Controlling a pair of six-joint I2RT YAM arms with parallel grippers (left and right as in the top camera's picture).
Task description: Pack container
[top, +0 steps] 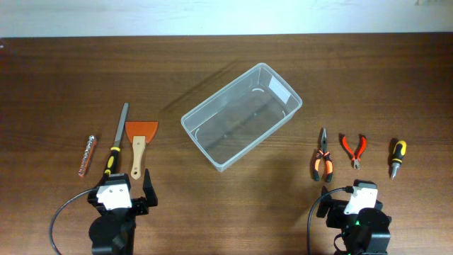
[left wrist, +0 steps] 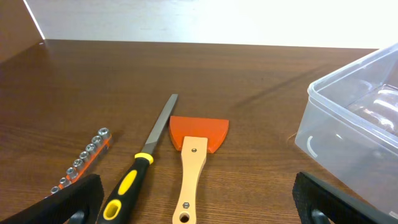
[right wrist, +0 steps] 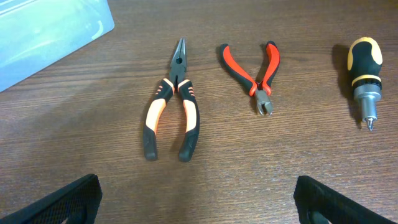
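Observation:
The clear plastic container (top: 242, 116) sits empty and tilted at the table's middle; its corner shows in the left wrist view (left wrist: 354, 124) and the right wrist view (right wrist: 50, 31). Left of it lie a socket strip (top: 86, 155), a yellow-and-black file (top: 117, 139) and an orange scraper (top: 139, 142). Right of it lie long-nose pliers (top: 323, 157), red cutters (top: 354, 150) and a stubby screwdriver (top: 398, 157). My left gripper (left wrist: 199, 202) is open and empty, just before the file and scraper handles. My right gripper (right wrist: 199, 199) is open and empty, before the pliers (right wrist: 171, 106).
The brown wooden table (top: 233, 212) ends at a pale wall along the far edge. Both grippers show at the near edge, with black cables beside them.

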